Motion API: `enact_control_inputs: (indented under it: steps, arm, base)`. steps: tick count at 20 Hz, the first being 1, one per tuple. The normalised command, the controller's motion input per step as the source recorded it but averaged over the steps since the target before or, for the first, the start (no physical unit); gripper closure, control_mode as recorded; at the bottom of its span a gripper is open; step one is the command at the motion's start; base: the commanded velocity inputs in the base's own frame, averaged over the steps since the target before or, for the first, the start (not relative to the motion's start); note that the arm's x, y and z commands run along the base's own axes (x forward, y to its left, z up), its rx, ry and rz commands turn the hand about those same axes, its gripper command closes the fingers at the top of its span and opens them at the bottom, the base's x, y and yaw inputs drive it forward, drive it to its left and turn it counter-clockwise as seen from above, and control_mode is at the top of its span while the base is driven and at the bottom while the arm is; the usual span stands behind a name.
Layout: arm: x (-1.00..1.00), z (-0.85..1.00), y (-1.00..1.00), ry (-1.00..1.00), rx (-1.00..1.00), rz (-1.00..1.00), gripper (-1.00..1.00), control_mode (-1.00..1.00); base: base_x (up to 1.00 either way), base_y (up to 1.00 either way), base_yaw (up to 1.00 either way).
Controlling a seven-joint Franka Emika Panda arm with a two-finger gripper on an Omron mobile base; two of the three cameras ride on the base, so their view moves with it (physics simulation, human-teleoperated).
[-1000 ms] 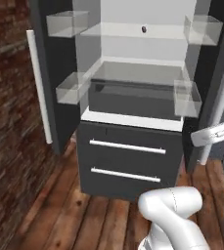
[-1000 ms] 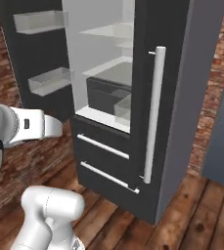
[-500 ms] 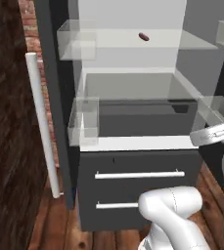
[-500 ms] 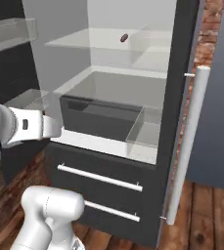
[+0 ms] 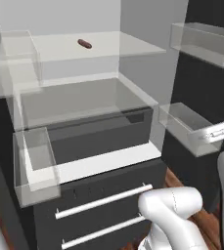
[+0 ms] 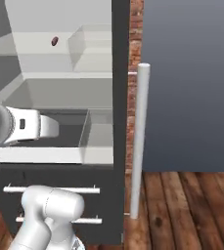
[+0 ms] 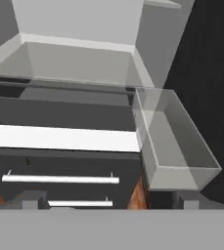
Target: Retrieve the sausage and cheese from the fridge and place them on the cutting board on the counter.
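Fridge (image 5: pixel 133 53) stands open, its white inside and glass shelves bare of any readable label. A small dark red sausage (image 5: pixel 84 44) lies alone on an upper shelf (image 5: pixel 133 46), toward the back. The hand (image 7: pixel 108 200) hangs low before the drawers (image 7: pixel 59 168), fingers (image 7: pixel 31 199) spread wide and holding nothing, beside a clear door bin (image 7: pixel 177 141). The sausage sits well above and beyond it.

Looking down into the open fridge (image 7: pixel 79 53): white back wall, a dark drawer (image 7: pixel 64 112) under a glass shelf, two white bar handles (image 7: pixel 59 179) on the dark drawer fronts below. Clear door bin (image 7: pixel 174 141) at right (nothing visible inside). Finger tips (image 7: pixel 31 199) spread wide at bottom.
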Motion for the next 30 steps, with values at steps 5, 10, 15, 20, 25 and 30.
enact_control_inputs:
  steps: [5, 10, 15, 20, 25, 30]
  arm:
    - [0.00, 0.00, 0.00, 0.00, 0.00, 0.00, -1.00, 1.00]
    - [0.00, 0.00, 0.00, 0.00, 0.00, 0.00, -1.00, 1.00]
    - [0.00, 0.00, 0.00, 0.00, 0.00, 0.00, -1.00, 1.00]
    - [0.00, 0.00, 0.00, 0.00, 0.00, 0.00, -1.00, 1.00]
    - [0.00, 0.00, 0.00, 0.00, 0.00, 0.00, -1.00, 1.00]
    - [0.00, 0.00, 0.00, 0.00, 0.00, 0.00, -1.00, 1.00]
  base:
    - [0.68, 0.54, -0.27]
    - [0.11, 1.00, -0.01]
    - [0.87, 0.18, 0.00]
    - [1.00, -0.02, 0.00]
    - [1.00, 0.10, 0.06]
    - [1.00, -0.09, 0.07]
